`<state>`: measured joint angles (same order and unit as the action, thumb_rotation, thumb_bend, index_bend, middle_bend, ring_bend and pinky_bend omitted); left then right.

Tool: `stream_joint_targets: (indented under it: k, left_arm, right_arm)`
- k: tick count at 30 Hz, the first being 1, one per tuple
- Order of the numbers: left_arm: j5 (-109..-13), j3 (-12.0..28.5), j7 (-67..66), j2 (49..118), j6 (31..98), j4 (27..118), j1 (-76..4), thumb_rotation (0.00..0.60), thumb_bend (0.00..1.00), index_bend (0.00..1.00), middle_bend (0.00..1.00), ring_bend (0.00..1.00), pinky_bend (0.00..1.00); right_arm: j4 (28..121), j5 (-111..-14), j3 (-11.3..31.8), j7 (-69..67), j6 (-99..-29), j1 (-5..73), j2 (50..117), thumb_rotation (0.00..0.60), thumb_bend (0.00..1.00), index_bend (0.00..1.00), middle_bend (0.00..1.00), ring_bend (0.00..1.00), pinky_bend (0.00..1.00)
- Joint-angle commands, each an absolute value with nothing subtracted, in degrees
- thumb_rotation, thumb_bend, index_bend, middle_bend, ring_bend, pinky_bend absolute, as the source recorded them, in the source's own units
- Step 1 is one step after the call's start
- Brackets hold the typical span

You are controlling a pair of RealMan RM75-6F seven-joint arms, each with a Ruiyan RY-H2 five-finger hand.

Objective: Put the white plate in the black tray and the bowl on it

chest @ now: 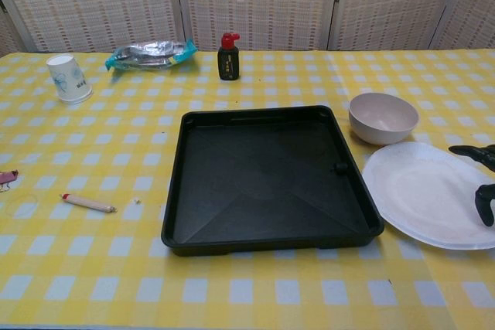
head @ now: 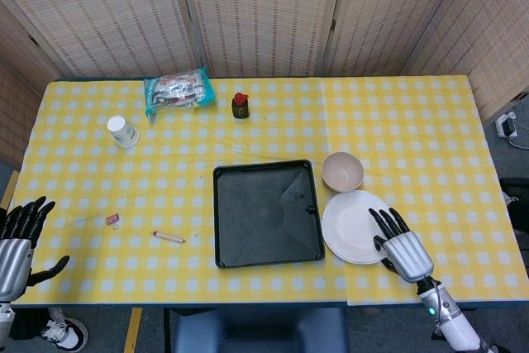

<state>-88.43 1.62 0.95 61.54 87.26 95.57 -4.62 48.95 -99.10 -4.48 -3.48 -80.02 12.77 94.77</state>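
The white plate (head: 354, 225) (chest: 421, 191) lies on the yellow checked cloth just right of the empty black tray (head: 267, 214) (chest: 271, 183), nearly touching its rim. Behind the plate stands the beige bowl (head: 342, 171) (chest: 383, 117), empty and upright. My right hand (head: 400, 245) (chest: 481, 182) reaches over the plate's right rim with its fingers apart, gripping nothing; the chest view shows only its dark fingertips. At the table's front left corner my left hand (head: 16, 240) is spread and empty, far from the tray.
Along the back stand a paper cup (head: 122, 131) (chest: 68, 77), a snack bag (head: 176, 91) (chest: 149, 53) and a small dark bottle with a red cap (head: 240, 105) (chest: 227, 57). Left of the tray lie a small stick (head: 168, 237) (chest: 88, 203) and a red binder clip.
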Motion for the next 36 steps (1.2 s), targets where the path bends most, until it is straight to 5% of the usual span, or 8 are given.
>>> stream_joint_targets:
  k: [1,10,19,26,36]
  left_arm:
    - [-88.63,1.67,1.08,61.57,87.61,95.29,-4.50,0.600,0.24,0.00,0.05,0.06,0.06]
    - [-88.75,1.70,1.24,61.51,87.80,95.36,-4.39,0.600,0.24,0.00,0.04,0.06,0.06]
    - [-88.78,1.64,0.98,61.71,87.55,95.36,-4.44,0.600,0.24,0.00,0.04,0.06,0.06]
    - [-88.76,1.65,1.07,61.68,87.50,95.46,-4.42,0.600,0.24,0.00,0.03,0.06,0.06]
    - [-87.88,2.04,2.39,61.24,87.11,95.06,-4.52,0.600,0.24,0.00,0.03,0.06,0.06]
  right_arm:
    - [48.10,-99.10,-4.37,-3.92,-80.58,13.00,95.33,0.600,0.47,0.68,0.05,0.05,0.00]
    - [50.71,-100.32,-3.17,-4.88,-87.60,13.10,93.57,0.600,0.51,0.72,0.10,0.09,0.00]
    - [64.21,-103.72,-1.82,-5.47,-96.10,13.65,86.69,0.600,0.51,0.74,0.11,0.09,0.00]
    - [72.17,-105.04,0.42,-3.62,-95.31,16.64,84.03,0.600,0.51,0.74,0.11,0.09,0.00]
    - [71.83,-104.37,4.05,-2.34,-85.46,25.27,90.62,0.600,0.51,0.74,0.11,0.09,0.00]
